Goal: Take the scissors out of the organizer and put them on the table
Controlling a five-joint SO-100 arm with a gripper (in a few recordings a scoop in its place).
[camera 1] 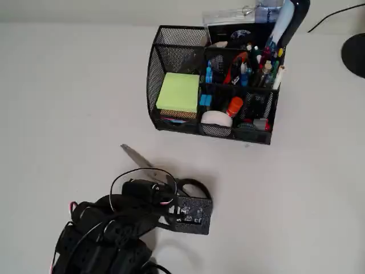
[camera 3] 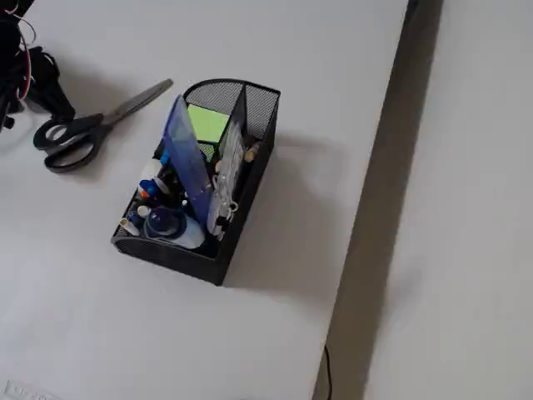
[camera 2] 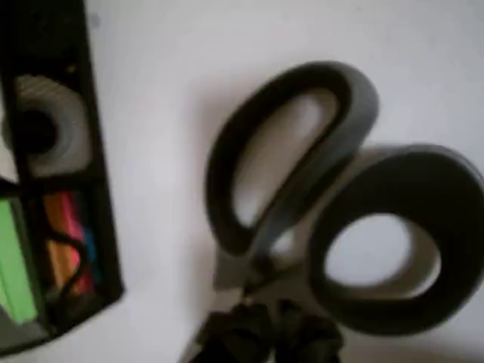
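A: Since the grey-handled, silver-bladed scissors [camera 3: 87, 127] already lie flat on the off-white table [camera 1: 57, 85], just in front of the black wire-mesh organizer [camera 1: 171, 40], is release done?

B: Cannot tell; the black two-finger gripper [camera 2: 265, 333] sits at the pivot, jaws blurred.

A: Advice: open fully, lift straight up, avoid dragging the loops.

In the overhead view the arm hides the middle of the scissors [camera 1: 140, 158]. The wrist view is blurred, with the organizer [camera 2: 53, 189] cut by its left edge. The hand's [camera 2: 261, 333] jaw state is unclear.
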